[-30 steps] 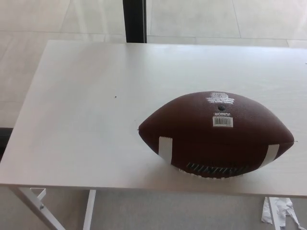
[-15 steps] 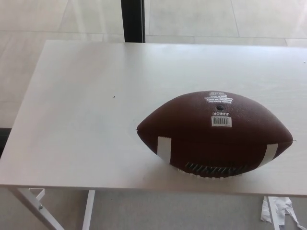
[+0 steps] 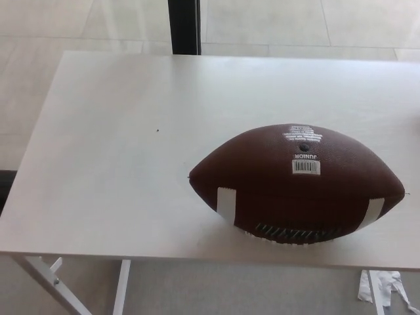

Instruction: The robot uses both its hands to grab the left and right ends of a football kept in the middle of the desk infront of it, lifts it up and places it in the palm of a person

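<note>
A brown football [image 3: 296, 184] lies on its side on a white desk [image 3: 118, 151], toward four o'clock near the front edge. Neither robot hand is in view, so their state cannot be told. Grasping has not begun; next, both hands must reach its pointed ends.

No part of the robot — arms, hands — in view, but a bit of a person's hand shows at the right edge.

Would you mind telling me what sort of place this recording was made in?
Probably an office or lab room, though that is a guess: a plain white desk on a metal frame stands on a floor of large pale tiles, with a dark pillar behind. The football looks like a test prop.
</note>
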{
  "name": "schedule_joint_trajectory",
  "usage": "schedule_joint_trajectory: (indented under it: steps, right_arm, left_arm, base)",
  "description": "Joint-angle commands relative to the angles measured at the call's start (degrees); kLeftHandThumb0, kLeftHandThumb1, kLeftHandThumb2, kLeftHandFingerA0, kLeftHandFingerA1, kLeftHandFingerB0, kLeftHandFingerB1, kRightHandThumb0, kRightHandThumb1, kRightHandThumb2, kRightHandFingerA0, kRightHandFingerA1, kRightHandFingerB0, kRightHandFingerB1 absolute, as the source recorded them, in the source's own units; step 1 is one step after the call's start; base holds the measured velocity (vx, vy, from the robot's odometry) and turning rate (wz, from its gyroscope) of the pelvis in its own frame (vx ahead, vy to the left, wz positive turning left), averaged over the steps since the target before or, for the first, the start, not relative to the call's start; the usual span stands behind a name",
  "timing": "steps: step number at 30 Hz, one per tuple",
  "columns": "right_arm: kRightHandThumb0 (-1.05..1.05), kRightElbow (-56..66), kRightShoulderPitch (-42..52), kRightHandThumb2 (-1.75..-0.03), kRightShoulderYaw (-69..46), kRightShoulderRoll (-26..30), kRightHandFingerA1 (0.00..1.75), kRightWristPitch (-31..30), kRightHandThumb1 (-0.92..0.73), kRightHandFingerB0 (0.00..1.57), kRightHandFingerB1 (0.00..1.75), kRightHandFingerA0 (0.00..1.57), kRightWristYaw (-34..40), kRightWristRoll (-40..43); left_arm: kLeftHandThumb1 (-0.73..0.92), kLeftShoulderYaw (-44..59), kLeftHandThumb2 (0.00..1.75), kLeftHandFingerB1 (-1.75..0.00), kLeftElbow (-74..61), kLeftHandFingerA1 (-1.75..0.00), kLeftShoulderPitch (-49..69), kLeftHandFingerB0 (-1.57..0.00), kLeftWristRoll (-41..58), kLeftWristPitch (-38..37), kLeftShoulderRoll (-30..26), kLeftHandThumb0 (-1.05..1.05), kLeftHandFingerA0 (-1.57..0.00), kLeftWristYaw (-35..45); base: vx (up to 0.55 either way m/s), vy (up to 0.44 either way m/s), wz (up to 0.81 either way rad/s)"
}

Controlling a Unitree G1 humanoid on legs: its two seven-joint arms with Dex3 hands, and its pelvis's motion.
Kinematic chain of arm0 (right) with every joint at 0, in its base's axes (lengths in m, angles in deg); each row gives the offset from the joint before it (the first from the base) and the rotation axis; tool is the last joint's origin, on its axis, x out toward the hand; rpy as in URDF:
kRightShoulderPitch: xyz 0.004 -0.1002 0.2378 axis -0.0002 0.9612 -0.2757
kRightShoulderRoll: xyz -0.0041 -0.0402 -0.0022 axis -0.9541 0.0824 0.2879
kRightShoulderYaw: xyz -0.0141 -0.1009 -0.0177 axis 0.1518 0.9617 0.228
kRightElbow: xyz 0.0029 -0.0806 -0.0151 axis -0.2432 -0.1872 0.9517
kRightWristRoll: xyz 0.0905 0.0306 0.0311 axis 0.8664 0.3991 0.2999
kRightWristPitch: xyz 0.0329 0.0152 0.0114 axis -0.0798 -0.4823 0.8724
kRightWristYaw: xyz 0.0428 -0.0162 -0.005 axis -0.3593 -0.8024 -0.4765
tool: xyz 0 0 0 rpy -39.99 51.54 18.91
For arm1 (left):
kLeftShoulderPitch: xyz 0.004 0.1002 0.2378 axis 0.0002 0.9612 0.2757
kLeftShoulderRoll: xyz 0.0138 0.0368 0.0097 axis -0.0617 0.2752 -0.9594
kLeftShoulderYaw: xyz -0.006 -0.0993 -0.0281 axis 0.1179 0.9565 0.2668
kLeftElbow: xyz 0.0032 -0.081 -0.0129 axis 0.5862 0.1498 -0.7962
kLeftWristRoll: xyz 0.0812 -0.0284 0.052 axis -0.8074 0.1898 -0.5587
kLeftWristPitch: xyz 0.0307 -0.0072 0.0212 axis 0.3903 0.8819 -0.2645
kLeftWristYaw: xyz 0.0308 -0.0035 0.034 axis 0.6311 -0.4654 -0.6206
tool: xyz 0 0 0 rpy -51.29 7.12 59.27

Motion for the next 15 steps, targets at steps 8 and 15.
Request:
schedule_joint_trajectory:
  steps: [8, 15]
  right_arm:
    - [-0.88, 27.8, -3.6, -0.66, 20.3, -20.1, 0.4, -18.0, -0.83, 0.35, 0.31, 0.51, 8.7, 4.0]
    - [-0.89, 25.2, -0.2, -0.67, 23.8, -28.6, 0.44, -18.6, -0.85, 0.34, 0.32, 0.6, 12.3, 0.2]
  left_arm:
    - [0.92, -32.6, 0.76, -0.38, -25.5, -0.5, -11.2, -0.17, -8.7, 23.3, 12.2, -0.77, -0.24, -9.3]
    - [0.92, -40.3, 0.84, -0.38, -21.7, -0.47, -9.2, -0.14, -11.9, 24.5, 18.1, -0.75, -0.2, -12.1]
  base:
    - [0.0, 0.0, 0.0]
    - [0.0, 0.0, 0.0]
